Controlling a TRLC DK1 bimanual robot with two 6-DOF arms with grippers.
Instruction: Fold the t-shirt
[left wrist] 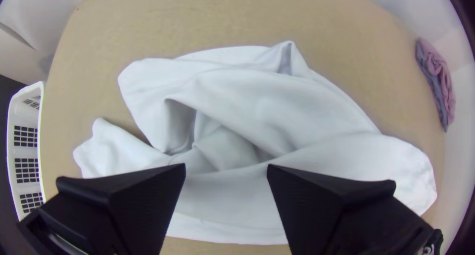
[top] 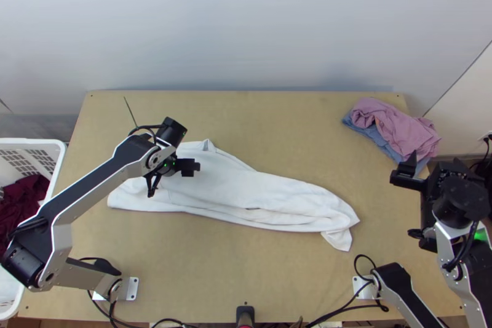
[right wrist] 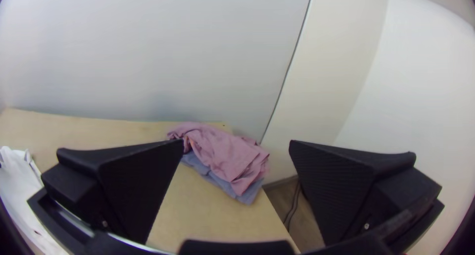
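Observation:
A white t-shirt (top: 264, 192) lies bunched into a long, crumpled strip across the table, its folds showing in the left wrist view (left wrist: 316, 111). Over the shirt's left part is my left gripper (top: 184, 148), open; the left wrist view has cloth visible between the spread fingers of this gripper (left wrist: 226, 172). My right gripper (top: 407, 206) is at the table's right edge, apart from the shirt. It is open too, with nothing held between its fingers in the right wrist view, where the gripper (right wrist: 236, 148) appears again.
A pink cloth (top: 393, 126) lies on a blue-grey cloth (top: 378, 138) at the table's back right corner. A white basket (top: 58, 165) with dark red cloth (top: 23, 205) stands beyond the left edge. Bare table (top: 234, 272) lies in front of the shirt.

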